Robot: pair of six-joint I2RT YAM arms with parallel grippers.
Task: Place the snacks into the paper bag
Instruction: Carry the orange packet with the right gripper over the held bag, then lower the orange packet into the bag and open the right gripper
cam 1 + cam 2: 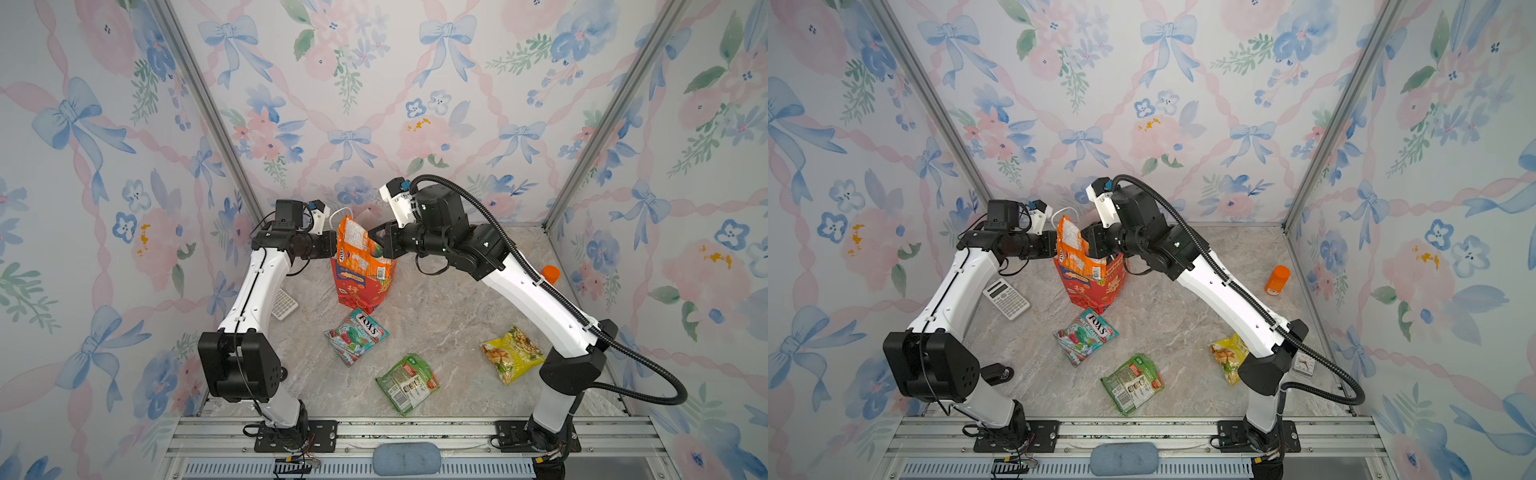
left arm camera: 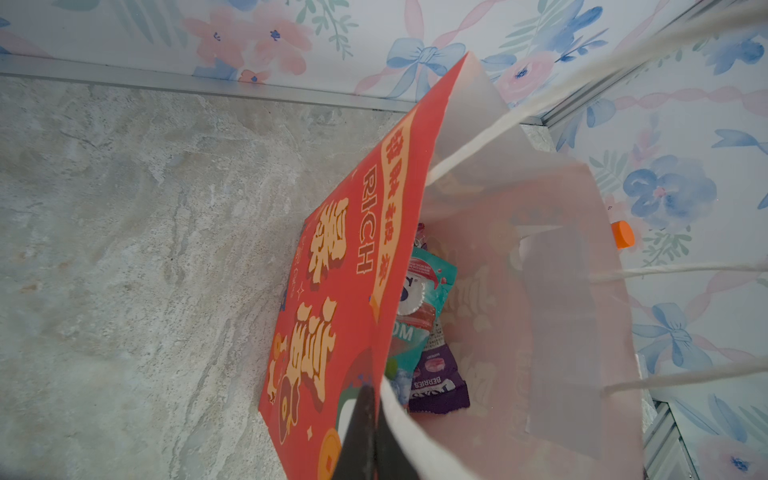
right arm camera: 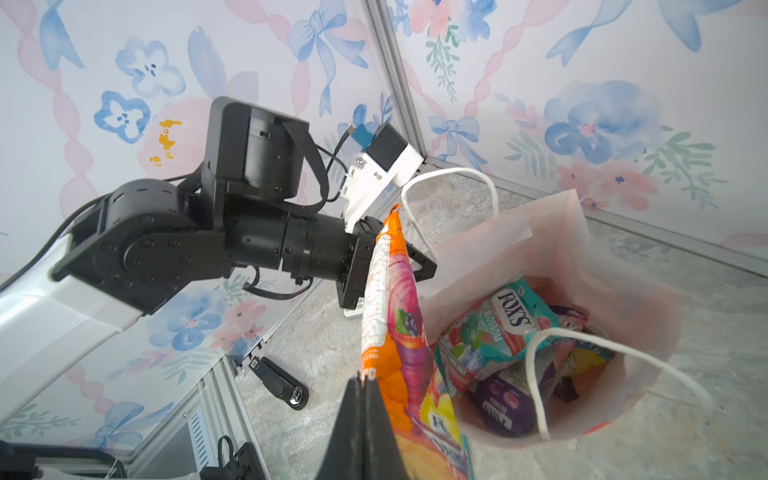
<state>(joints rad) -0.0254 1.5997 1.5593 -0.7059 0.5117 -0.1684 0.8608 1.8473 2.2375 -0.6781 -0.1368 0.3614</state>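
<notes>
While the left gripper [image 2: 371, 392] pinches the paper bag [image 1: 360, 293] by its rim, the right gripper [image 3: 365, 380] holds an orange packet [image 1: 358, 248] at the bag's open top.

Both grippers are closed tight on what they hold. The bag stands upright toward the back of the surface [image 1: 436, 307], with a teal packet [image 3: 498, 324] and a purple packet [image 3: 503, 405] already inside. In front of it lie a loose teal packet [image 1: 357, 334], a green packet [image 1: 408, 383] and a yellow packet [image 1: 512, 354].
</notes>
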